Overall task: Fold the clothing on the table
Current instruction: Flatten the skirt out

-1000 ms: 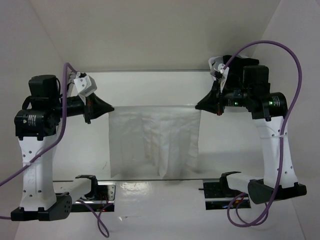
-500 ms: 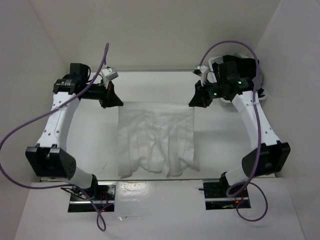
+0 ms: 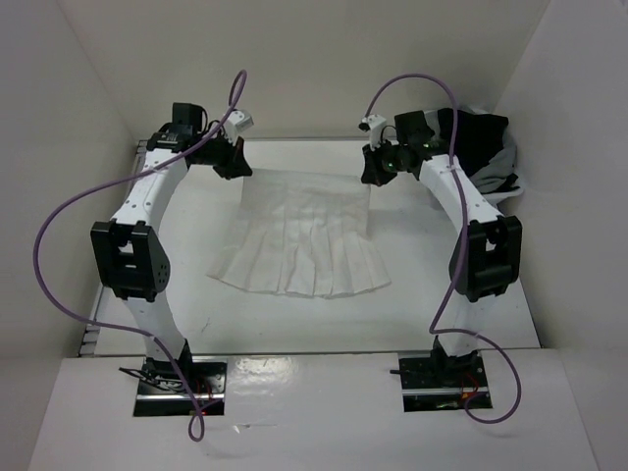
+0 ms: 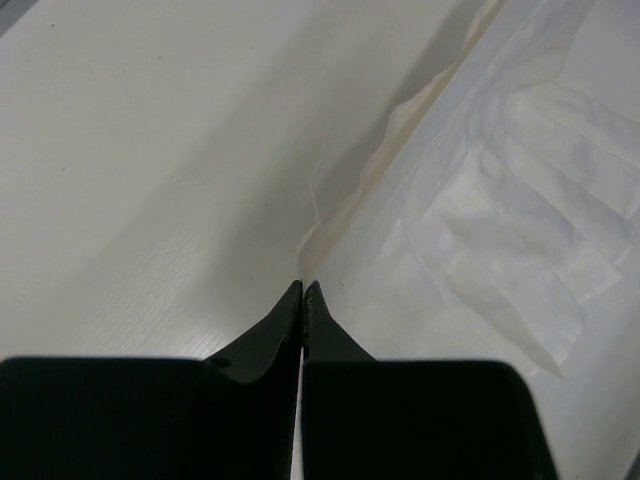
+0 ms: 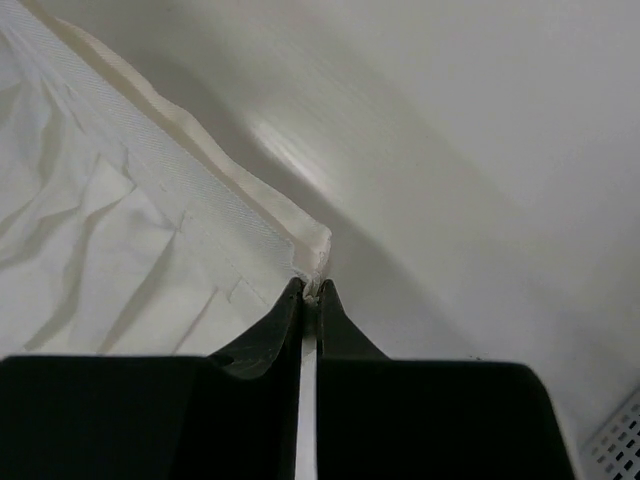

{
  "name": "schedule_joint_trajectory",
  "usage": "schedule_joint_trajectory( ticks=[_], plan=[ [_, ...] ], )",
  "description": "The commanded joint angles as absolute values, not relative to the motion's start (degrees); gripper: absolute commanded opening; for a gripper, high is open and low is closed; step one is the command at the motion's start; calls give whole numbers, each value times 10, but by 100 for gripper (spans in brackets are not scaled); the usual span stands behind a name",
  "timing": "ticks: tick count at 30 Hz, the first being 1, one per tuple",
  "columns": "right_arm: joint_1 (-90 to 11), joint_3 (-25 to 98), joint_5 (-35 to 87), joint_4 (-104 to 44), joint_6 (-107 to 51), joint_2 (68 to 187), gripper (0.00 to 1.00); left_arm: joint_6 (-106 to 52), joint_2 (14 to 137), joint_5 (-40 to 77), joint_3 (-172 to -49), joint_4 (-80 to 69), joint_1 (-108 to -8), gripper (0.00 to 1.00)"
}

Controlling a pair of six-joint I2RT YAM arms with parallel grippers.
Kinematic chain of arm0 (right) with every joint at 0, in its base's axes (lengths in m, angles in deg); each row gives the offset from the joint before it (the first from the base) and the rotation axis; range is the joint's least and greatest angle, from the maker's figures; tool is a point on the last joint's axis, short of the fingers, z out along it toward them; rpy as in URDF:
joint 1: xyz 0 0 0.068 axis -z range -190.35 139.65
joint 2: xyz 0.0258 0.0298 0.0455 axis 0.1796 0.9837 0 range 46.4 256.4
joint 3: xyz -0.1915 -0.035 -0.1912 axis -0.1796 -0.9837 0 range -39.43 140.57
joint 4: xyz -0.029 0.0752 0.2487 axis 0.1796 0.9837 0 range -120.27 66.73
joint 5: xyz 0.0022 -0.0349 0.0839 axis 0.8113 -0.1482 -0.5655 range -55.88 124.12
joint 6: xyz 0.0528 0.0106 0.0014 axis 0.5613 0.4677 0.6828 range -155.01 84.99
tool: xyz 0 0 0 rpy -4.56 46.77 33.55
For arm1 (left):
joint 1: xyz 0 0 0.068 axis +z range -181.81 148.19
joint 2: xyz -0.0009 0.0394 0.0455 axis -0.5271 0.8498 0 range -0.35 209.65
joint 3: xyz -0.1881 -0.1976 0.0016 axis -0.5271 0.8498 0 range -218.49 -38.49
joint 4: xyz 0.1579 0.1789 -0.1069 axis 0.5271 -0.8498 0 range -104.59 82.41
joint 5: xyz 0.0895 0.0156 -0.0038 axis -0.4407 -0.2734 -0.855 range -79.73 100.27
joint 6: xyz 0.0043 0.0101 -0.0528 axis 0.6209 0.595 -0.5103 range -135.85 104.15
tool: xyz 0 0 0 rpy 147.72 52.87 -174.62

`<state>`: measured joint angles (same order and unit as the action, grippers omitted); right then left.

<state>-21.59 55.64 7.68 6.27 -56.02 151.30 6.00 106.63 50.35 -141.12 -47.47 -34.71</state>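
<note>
1. Clothing (image 3: pixel 304 240) lies spread, fan-shaped, on the matte white worktop (image 3: pixel 186 285), waistband (image 3: pixel 304 178) at the far side.
2. Left end effector (image 3: pixel 235 167) and right end effector (image 3: pixel 374 175) each clench a waistband corner.
3. Plain white walls (image 3: pixel 78 118) enclose the worktop.

overhead high; wrists close on clothing (image 3: pixel 304 240)

Outstretched left end effector (image 4: pixel 303 290) and right end effector (image 5: pixel 310 290) pinch shut.
</note>
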Motion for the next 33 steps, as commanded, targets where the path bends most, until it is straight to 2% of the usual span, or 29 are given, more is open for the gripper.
schedule_joint_trajectory(
  ticks=[1,2,3,4,5,6,7,8,9,10,14,17,24,33],
  plan=[
    [-217,584,204,10,-572,1534,0,48,1080,406,-1433,-410,-336,0],
    [-217,584,231,2,-566,1541,0,48,1091,401,-1433,-410,-342,0],
    [-225,584,246,-7,-555,1547,2,39,1101,380,-1433,-390,-342,4],
    [-232,584,265,-28,-544,1556,14,28,1101,372,-1426,-382,-342,24],
    [-232,584,281,-35,-539,1556,31,19,1109,366,-1426,-377,-342,42],
    [-232,590,305,-35,-539,1565,59,8,1109,344,-1421,-356,-342,68],
    [-239,597,323,-45,-521,1570,72,0,1116,336,-1421,-350,-342,77],
    [-239,597,339,-51,-514,1579,78,-12,1116,326,-1415,-344,-342,83],
    [-239,606,367,-51,-507,1579,86,-24,1116,295,-1406,-326,-342,94],
    [-244,612,388,-57,-486,1585,89,-29,1116,284,-1406,-326,-342,100],
    [-252,628,421,-23,-462,1567,98,-52,1090,235,-1378,-312,-342,100],
    [-282,623,384,28,-444,1531,98,-64,1043,235,-1322,-335,-337,100],
    [-399,514,303,59,-367,1494,98,-103,875,256,-1134,-335,-281,100],
    [-424,497,287,23,-246,1536,98,-121,709,269,-1016,-380,-174,100]
  ],
)
